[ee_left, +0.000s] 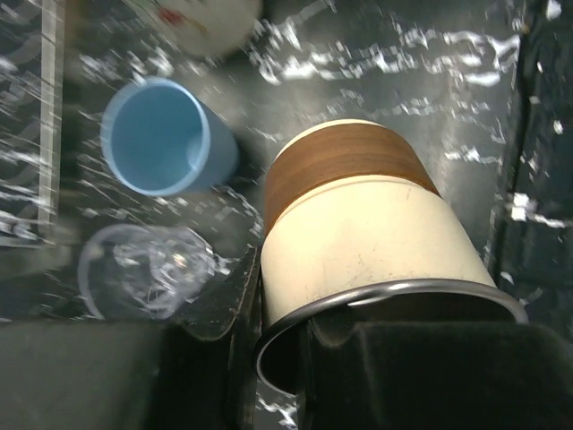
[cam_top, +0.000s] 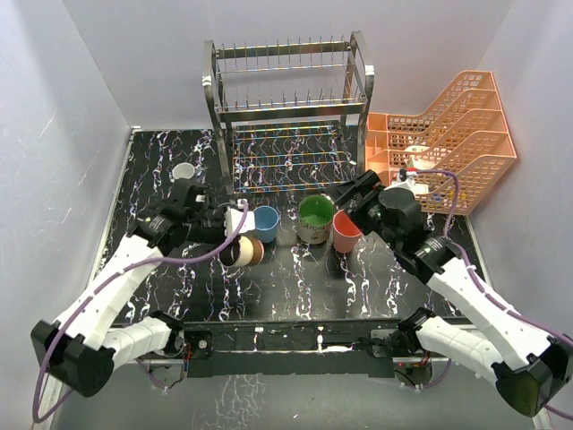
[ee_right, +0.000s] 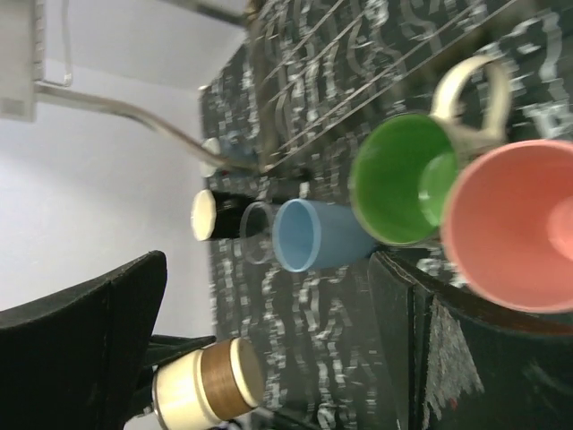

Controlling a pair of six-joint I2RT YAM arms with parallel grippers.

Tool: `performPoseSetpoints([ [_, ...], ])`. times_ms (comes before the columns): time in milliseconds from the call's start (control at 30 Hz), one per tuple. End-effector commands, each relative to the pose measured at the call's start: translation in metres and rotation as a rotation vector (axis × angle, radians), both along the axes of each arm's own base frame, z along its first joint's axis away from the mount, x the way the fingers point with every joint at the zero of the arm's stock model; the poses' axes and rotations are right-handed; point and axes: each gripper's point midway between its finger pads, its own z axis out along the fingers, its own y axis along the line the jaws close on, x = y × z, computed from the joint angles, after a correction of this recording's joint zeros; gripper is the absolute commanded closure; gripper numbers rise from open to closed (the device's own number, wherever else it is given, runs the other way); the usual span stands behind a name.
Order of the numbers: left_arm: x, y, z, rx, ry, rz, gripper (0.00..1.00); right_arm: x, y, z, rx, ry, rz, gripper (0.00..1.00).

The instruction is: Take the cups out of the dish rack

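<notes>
Table (cam_top: pixel 304 278): left-wrist view shows gripper (ee_left: pixel 282 349) pinching brown-and-cream cup (ee_left: pixel 358 233).

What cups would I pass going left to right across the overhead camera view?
small white cup → brown-and-cream cup → blue cup → cream mug with green inside → salmon-pink tumbler

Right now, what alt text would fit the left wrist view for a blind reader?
The left gripper pinches the rim of a brown-and-cream cup, one finger inside it. Beside it, a blue cup and a clear glass stand on the black marbled table.
</notes>
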Motion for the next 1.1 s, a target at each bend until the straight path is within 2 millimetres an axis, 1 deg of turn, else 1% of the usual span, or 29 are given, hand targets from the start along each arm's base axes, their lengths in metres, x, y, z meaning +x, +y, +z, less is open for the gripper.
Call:
performPoseSetpoints([
  [0,-0.019,0.016,-0.038,0.142,0.182,0.008,1.0,-0.008,-0.051,-0.008,-0.236,-0.005,-0.081,0.02],
  [67,-0.017,0.016,-0.055,0.195,0.248,0.031,1.0,-0.008,-0.068,-0.008,-0.303,0.006,-0.128,0.02],
  [133,-0.015,0.016,-0.069,0.239,0.288,0.053,1.0,-0.009,-0.08,-0.012,-0.353,0.021,-0.166,0.02],
  [333,-0.014,0.01,-0.112,0.397,0.307,0.065,1.0,-0.012,-0.104,-0.022,-0.44,0.055,-0.243,0.02],
  [467,-0.011,0.002,-0.129,0.471,0.302,0.07,1.0,-0.017,-0.117,-0.029,-0.478,0.073,-0.286,0.02],
  [633,-0.004,-0.005,-0.138,0.5,0.299,0.082,1.0,-0.02,-0.132,-0.042,-0.521,0.098,-0.338,0.02],
  [667,-0.005,-0.006,-0.139,0.506,0.303,0.08,0.98,-0.021,-0.133,-0.044,-0.528,0.101,-0.342,0.02],
  [700,-0.004,-0.007,-0.14,0.508,0.307,0.083,0.94,-0.021,-0.134,-0.046,-0.535,0.103,-0.344,0.02],
  [733,-0.004,-0.007,-0.14,0.51,0.311,0.088,0.86,-0.021,-0.135,-0.047,-0.541,0.106,-0.346,0.02],
  [833,0.0,-0.01,-0.136,0.503,0.302,0.104,0.71,-0.021,-0.137,-0.047,-0.546,0.103,-0.35,0.02],
  [967,-0.002,-0.014,-0.121,0.479,0.305,0.092,0.53,-0.022,-0.139,-0.044,-0.553,0.092,-0.352,0.02],
  [1000,-0.003,-0.015,-0.116,0.471,0.308,0.086,0.44,-0.022,-0.14,-0.043,-0.556,0.089,-0.355,0.02],
  [1033,-0.004,-0.016,-0.11,0.461,0.308,0.084,0.39,-0.022,-0.14,-0.042,-0.559,0.086,-0.356,0.02],
  [1067,-0.004,-0.017,-0.104,0.453,0.307,0.081,0.36,-0.022,-0.141,-0.041,-0.563,0.082,-0.359,0.02],
])
